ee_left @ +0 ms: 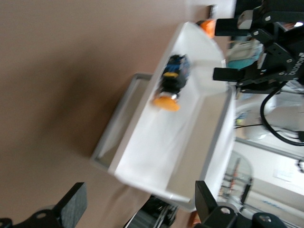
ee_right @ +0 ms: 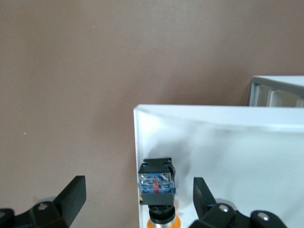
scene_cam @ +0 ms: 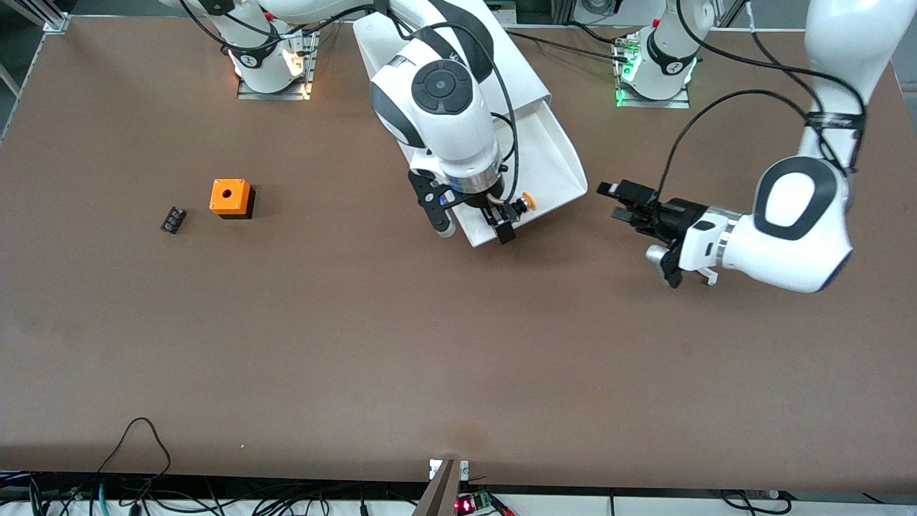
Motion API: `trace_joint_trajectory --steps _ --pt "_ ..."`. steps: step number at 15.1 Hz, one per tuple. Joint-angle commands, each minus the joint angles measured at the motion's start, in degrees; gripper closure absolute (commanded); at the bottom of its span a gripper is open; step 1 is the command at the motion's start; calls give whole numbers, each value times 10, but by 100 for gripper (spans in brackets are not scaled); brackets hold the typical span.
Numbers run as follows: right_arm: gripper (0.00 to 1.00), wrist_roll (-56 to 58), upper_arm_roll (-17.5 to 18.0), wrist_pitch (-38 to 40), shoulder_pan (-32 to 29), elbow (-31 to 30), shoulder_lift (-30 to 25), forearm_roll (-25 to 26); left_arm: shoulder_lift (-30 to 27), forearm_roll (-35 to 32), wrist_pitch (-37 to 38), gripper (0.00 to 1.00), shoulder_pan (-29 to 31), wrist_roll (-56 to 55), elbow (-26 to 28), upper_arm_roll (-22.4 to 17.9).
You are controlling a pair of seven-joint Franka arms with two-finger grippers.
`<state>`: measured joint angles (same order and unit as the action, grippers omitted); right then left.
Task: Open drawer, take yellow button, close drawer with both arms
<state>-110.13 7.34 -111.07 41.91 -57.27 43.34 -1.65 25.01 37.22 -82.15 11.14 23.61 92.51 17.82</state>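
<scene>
With right tool (scene_cam: pixel 476 222) wide over button (scene_cam: pixel 526 201) in drawer (scene_cam: pixel 551 161), off-centre closing may knock it; left tool (scene_cam: pixel 623 203) wide, moving.

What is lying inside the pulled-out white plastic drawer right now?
Inside the white shallow plastic drawer lies one small push button with an orange cap and black body. In the front view, the right end effector covers part of the drawer's floor.

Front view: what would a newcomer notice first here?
The white plastic drawer stands pulled out of the cabinet, with the small orange-capped button lying inside near its front edge. The right end effector hangs open over that drawer end; the left end effector is open beside it.
</scene>
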Motion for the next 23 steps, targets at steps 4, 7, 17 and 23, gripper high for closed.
trace_joint_trajectory --steps 4,7,17,23 --pt "0 -31 -8 -11 26 25 34 -2 -29 -205 68 0 3 -42 -92 6" --pt "9 -27 -7 -10 26 24 37 -3 -39 -283 66 0 -5 -73 -97 13" --pt "100 -20 -3 -2 26 25 32 -4 -45 -502 61 0 -100 -180 -178 15" --pt "100 56 -4 7 19 39 6 -3 -27 -490 -11 0 -94 -214 -188 14"
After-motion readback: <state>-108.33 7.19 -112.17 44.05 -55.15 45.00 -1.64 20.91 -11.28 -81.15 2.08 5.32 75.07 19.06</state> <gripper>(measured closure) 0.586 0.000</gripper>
